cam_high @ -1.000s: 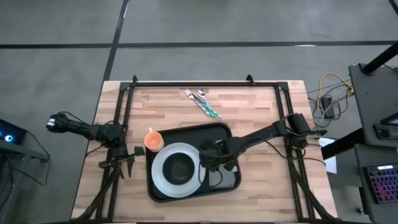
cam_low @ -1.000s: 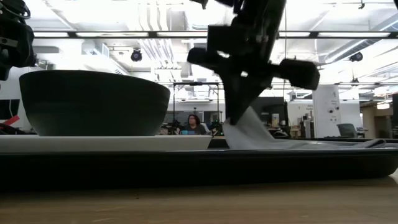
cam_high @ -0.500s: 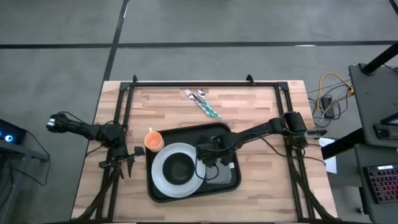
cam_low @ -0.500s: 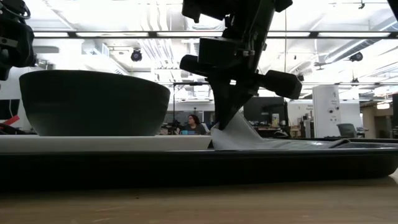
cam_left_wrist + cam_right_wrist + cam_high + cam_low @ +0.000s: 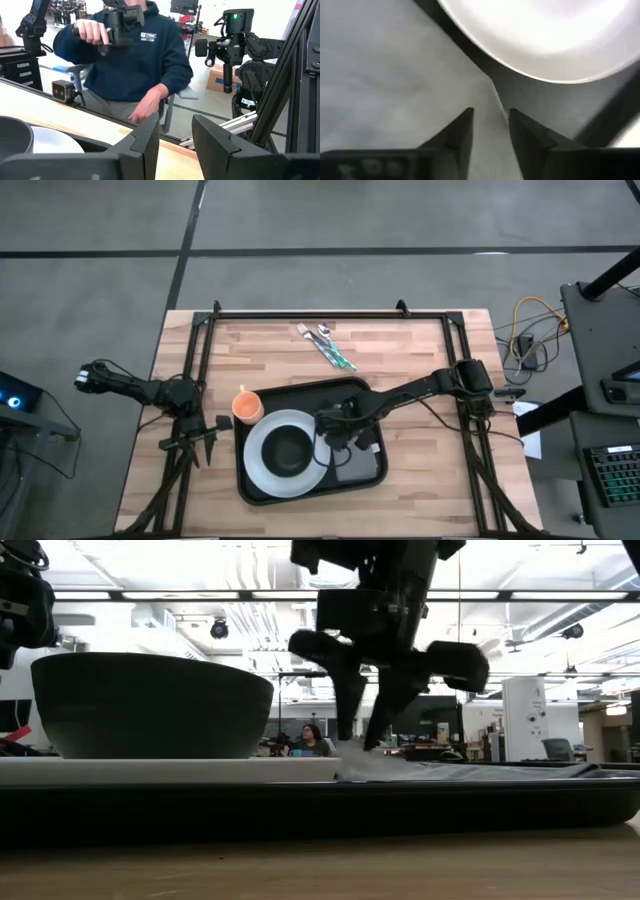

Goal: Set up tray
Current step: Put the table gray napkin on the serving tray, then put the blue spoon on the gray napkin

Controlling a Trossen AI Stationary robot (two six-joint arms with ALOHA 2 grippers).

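Note:
The black tray (image 5: pixel 335 394) lies mid-table and holds a white plate (image 5: pixel 262 465) with a dark bowl (image 5: pixel 288 451) on it. To the plate's right a grey napkin (image 5: pixel 360 463) lies flat on the tray floor. My right gripper (image 5: pixel 333 442) points down over the napkin's edge (image 5: pixel 362 762) beside the plate, fingers open. In its wrist view the napkin (image 5: pixel 380 75) covers the left and lower middle of the frame. My left gripper (image 5: pixel 207 448) waits open off the tray's left side. My right gripper stands open over the napkin's edge nearest the plate (image 5: pixel 492 92), fingers pointing down from above. Whether the fingertips (image 5: pixel 350 740) touch the cloth cannot be told. The napkin lies on the tray floor.
An orange cup (image 5: pixel 246 405) stands at the tray's far left corner. A fork and spoon (image 5: pixel 325 345) lie on the wood near the far edge. A person sits beyond the table in the left wrist view (image 5: pixel 130 60). Bare wood shows right of the tray.
My right gripper has drawn the napkin's pinched edge a little toward the plate, then opened and let go. The edge, which stood up in a peak between the fingers, has dropped and now lies low on the tray.

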